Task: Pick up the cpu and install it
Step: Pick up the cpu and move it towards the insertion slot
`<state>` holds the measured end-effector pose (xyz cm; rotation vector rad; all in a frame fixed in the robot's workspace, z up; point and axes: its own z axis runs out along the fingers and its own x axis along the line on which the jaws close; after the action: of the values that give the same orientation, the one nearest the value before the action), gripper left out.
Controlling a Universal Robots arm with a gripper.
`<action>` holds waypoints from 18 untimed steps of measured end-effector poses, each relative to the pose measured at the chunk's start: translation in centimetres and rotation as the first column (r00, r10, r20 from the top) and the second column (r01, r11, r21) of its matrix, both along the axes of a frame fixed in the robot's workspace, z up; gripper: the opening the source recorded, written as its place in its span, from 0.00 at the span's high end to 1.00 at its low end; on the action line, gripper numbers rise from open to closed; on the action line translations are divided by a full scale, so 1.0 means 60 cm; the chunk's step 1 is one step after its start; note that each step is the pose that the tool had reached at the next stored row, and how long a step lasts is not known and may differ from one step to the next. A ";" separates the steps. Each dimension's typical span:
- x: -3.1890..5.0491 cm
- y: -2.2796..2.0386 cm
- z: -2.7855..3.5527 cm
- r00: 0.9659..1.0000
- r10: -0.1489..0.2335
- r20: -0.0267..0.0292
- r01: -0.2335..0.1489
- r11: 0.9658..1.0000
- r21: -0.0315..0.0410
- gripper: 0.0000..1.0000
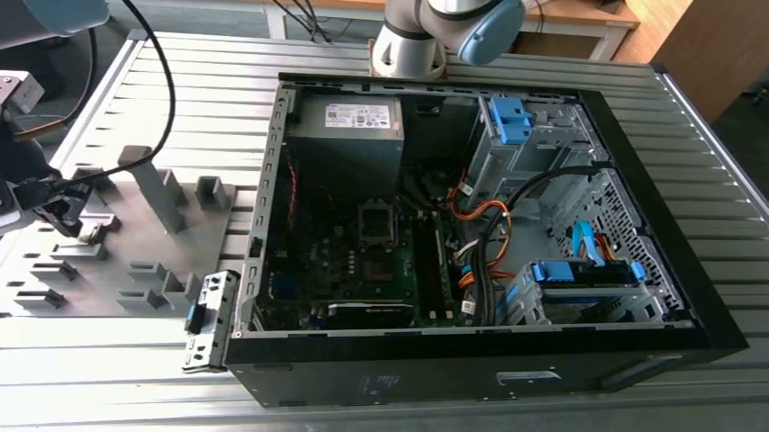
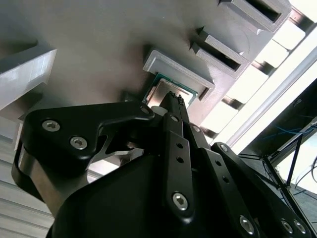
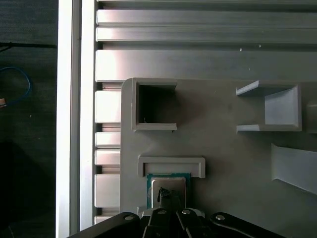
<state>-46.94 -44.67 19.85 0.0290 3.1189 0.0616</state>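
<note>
Status, big → small. Ribbed aluminium table (image 1: 709, 117) carries everything. Open black steel computer case (image 1: 481, 373) lies on its side at the exterior view's right, side panel off, green motherboard (image 1: 360, 270) exposed; no part of the arm is inside it. Flat grey plastic fixture plate (image 1: 114, 270) w/ upright blocks sits just beside the case on the exterior view's left, and that's where the work is. Black multi-link gripper (image 3: 168, 197) is down over the plate, near its edge. In both wrist views its fingers (image 2: 171, 119) look drawn together to a narrow tip, not spread around anything, w/ the tip over the middle of the chip's face. Touching vs. just above: can't tell. Black rectangular socket frame (image 1: 376, 222) mid-board looks unoccupied as far as the exterior view shows, so install = not done. The cpu (image 3: 167, 184), a small thin square chip w/ silvery-grey metal face and green edge, lies flat in its nest on the plate, butted against a low grey U-shaped stop (image 3: 171, 163), well apart from the socket. Not lifted: it sits level w/ the plate, no gap seen. Judgement: early pick phase. Gripper is at the part; grasp unconfirmed; lift, carry to case and seating in socket all left.
</note>
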 end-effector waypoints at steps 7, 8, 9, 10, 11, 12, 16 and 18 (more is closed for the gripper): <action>-0.001 0.0000 0.000 1.000 0.000 0.000 0.000 1.000 0.000 0.84; -0.001 0.0000 0.000 1.000 0.000 0.000 0.000 1.000 0.000 0.77; -0.001 0.0000 0.000 1.000 0.000 0.000 0.000 1.000 0.000 0.77; -0.001 0.0000 0.000 1.000 0.000 0.000 0.000 1.000 0.000 0.71; -0.001 0.0000 0.000 1.000 0.000 0.000 0.000 1.000 0.000 0.65; -0.001 0.0000 0.000 1.000 0.000 0.000 0.000 1.000 0.000 0.65; -0.001 0.0000 0.000 1.000 0.000 0.000 0.000 1.000 0.000 0.53; -0.001 0.0000 -0.001 1.000 0.000 0.000 0.000 1.000 0.000 0.47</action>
<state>-47.01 -44.67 19.76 0.0291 3.1185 0.0620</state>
